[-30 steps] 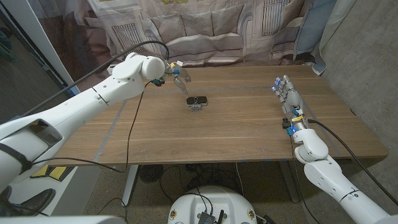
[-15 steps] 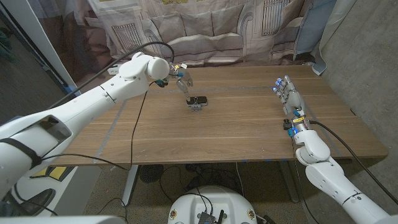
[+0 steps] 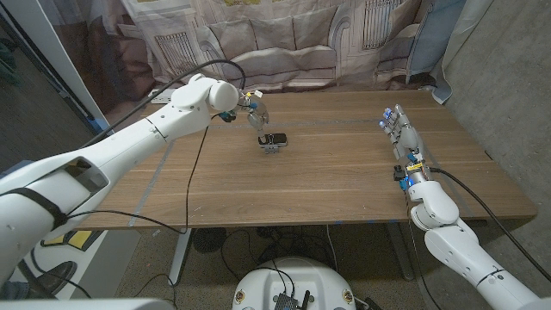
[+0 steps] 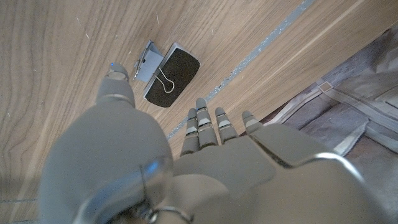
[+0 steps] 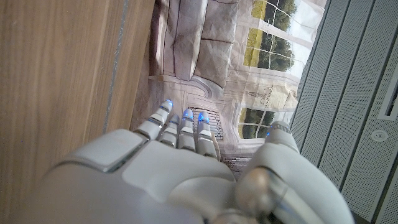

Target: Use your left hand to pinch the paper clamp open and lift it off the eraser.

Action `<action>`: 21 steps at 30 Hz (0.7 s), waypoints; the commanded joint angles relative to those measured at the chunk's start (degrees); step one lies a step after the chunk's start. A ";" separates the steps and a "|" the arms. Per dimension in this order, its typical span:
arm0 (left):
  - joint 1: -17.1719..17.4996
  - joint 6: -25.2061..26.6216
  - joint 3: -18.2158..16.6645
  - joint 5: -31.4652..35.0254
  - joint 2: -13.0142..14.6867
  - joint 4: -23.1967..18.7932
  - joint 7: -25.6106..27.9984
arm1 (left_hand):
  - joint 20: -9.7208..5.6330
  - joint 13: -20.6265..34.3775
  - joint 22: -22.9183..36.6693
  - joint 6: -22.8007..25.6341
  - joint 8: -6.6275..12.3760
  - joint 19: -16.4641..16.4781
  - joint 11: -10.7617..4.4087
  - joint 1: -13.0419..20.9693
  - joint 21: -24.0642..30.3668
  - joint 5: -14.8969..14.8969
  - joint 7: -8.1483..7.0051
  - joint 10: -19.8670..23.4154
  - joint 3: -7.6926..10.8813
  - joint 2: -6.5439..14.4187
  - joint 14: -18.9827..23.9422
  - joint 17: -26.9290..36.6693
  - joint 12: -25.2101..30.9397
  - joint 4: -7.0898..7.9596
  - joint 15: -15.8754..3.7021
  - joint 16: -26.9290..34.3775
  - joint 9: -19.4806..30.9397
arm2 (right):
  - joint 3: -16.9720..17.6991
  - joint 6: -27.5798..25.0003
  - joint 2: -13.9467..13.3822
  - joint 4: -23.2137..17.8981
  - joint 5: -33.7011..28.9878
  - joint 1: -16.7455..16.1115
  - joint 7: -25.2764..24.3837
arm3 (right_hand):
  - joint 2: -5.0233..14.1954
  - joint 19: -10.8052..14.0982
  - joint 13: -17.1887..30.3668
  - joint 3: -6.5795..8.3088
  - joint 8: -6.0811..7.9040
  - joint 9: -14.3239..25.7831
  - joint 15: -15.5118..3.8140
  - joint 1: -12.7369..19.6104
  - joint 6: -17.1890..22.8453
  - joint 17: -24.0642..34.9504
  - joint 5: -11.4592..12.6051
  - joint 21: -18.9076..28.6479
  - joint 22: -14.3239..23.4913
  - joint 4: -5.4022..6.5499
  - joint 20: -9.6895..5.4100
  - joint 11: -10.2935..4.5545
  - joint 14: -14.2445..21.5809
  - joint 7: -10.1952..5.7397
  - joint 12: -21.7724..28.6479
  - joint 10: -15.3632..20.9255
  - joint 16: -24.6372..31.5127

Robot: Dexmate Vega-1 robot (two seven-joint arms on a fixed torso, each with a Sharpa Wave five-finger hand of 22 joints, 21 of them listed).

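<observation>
- The left hand (image 3: 255,112) hovered just above and behind the eraser (image 3: 275,139), toward the tabletop's far edge; its fingers (image 4: 207,127) were spread and held nothing.
- The eraser, a dark block, lay on the tabletop (image 3: 327,181) with the paper clamp (image 4: 148,62) gripping one long side, wire handles folded over it.
- Judged from this, the step in hand was the approach: the clamp was not yet touched. The next move would call for lowering thumb and a finger onto the two wire handles and squeezing them together before lifting.
- Open wood surrounded the eraser on every side, so the hand had room to descend; the far edge lay near behind it.
- The right hand (image 3: 403,138) stood well apart from the eraser by the right edge, fingers straight, holding nothing.
</observation>
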 commanded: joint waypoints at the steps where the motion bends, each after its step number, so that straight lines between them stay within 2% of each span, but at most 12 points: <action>1: -0.97 -0.91 1.69 0.24 -2.02 3.45 1.35 | -0.02 0.12 0.17 1.01 0.46 0.59 -0.43 0.66 0.28 0.49 -0.18 0.61 0.03 0.34 0.77 0.09 0.47 -0.16 -0.21 0.57 0.23 | 0.34 -0.31 0.04 -0.54 -0.17 -0.69 -0.47 | -0.09 0.28 0.12 0.05 -0.05 0.17 -0.16 0.14 0.07 -0.06 0.02 0.15 0.19 -0.48 0.33 -0.17 0.26 -0.07 -0.33 0.08 -0.01; 4: -1.19 -0.66 2.44 1.35 -2.34 3.77 1.73 | 0.04 0.12 0.17 1.54 0.53 0.81 -1.50 1.06 0.32 0.72 -1.45 1.12 0.04 0.37 1.18 0.08 0.63 -0.27 -0.76 0.55 0.24 | 0.32 -0.27 0.11 -0.41 -0.13 -0.68 -0.38 | -0.09 0.28 0.13 0.06 -0.06 0.17 -0.15 0.16 0.06 -0.07 0.02 0.16 0.19 -0.51 0.33 -0.25 0.24 -0.08 -0.39 0.09 -0.03; 7: -1.29 -0.35 2.94 2.08 -2.62 3.99 1.78 | 0.05 0.11 0.17 1.93 0.61 0.87 -2.15 1.18 0.33 0.80 -1.71 0.88 0.03 0.36 1.26 0.07 0.51 -0.30 -1.02 0.52 0.24 | 0.30 -0.17 0.20 -0.31 -0.19 -0.66 -0.36 | -0.09 0.26 0.13 0.07 -0.08 0.18 -0.12 0.19 0.04 -0.08 0.03 0.16 0.19 -0.54 0.32 -0.28 0.17 -0.13 -0.52 -0.02 -0.07; 9: -1.38 -0.28 3.13 2.22 -2.77 4.17 1.66 | 0.06 0.11 0.16 2.20 0.63 0.91 -2.54 1.24 0.32 0.90 -2.43 0.86 -0.04 0.30 1.34 0.07 0.48 -0.30 -1.06 0.47 0.24 | 0.31 -0.16 0.21 -0.30 -0.19 -0.67 -0.35 | -0.08 0.25 0.13 0.08 -0.09 0.18 -0.08 0.20 0.04 -0.08 0.03 0.16 0.19 -0.56 0.32 -0.31 0.17 -0.10 -0.59 -0.05 -0.08; 15: -1.15 0.22 3.23 2.58 -3.01 4.35 2.41 | 0.06 0.10 0.16 3.56 0.97 1.07 -2.69 1.24 0.34 1.01 -3.34 1.03 -0.15 0.28 1.52 0.06 0.50 -0.23 -1.23 0.42 0.23 | 0.35 -0.02 0.30 -0.19 -0.22 -0.65 -0.32 | -0.08 0.23 0.14 0.08 -0.06 0.18 -0.06 0.18 0.15 -0.08 0.03 0.17 0.19 -0.59 0.34 -0.24 0.20 -0.11 -0.69 0.10 -0.08; 17: -1.08 0.45 3.45 3.14 -3.14 4.39 2.88 | 0.04 0.09 0.17 3.90 1.00 1.23 -2.74 1.29 0.38 1.06 -3.71 1.15 -0.18 0.30 1.64 0.06 0.51 -0.21 -1.94 0.41 0.23 | 0.36 -0.03 0.33 -0.17 -0.24 -0.66 -0.37 | -0.07 0.23 0.14 0.09 -0.05 0.18 -0.09 0.17 0.17 -0.07 0.03 0.17 0.19 -0.59 0.32 -0.23 0.21 -0.09 -0.72 0.11 -0.08; 18: -0.99 0.57 3.48 3.22 -3.24 4.48 3.14 | 0.04 0.06 0.17 4.16 0.92 1.46 -3.72 1.47 0.43 1.14 -4.09 0.91 -0.16 0.40 1.76 0.03 0.36 -0.23 -2.89 0.35 0.22 | 0.35 0.00 0.36 -0.12 -0.17 -0.66 -0.31 | -0.07 0.24 0.14 0.09 -0.04 0.18 -0.05 0.17 0.19 -0.07 0.03 0.18 0.19 -0.59 0.34 -0.22 0.24 -0.08 -0.74 0.12 -0.07; 19: -0.94 0.62 3.52 3.23 -3.36 4.62 3.30 | 0.03 0.04 0.16 4.41 0.92 1.61 -3.96 1.57 0.46 1.17 -4.37 0.97 -0.16 0.45 2.00 0.02 0.35 -0.24 -3.48 0.39 0.22 | 0.35 0.00 0.36 -0.09 -0.12 -0.66 -0.25 | -0.07 0.23 0.14 0.08 -0.04 0.18 -0.03 0.16 0.22 -0.07 0.03 0.18 0.19 -0.59 0.38 -0.22 0.25 -0.09 -0.76 0.14 -0.07; 21: -0.88 0.64 3.63 3.23 -3.59 4.89 3.55 | 0.03 0.03 0.16 4.36 0.85 1.72 -3.98 1.62 0.48 1.19 -4.51 1.04 -0.16 0.47 2.19 0.01 0.36 -0.24 -3.58 0.42 0.22 | 0.35 -0.01 0.39 -0.09 -0.12 -0.72 -0.29 | -0.07 0.23 0.14 0.07 -0.02 0.18 -0.03 0.12 0.27 -0.06 0.02 0.18 0.19 -0.59 0.35 -0.18 0.25 -0.06 -0.75 0.32 -0.07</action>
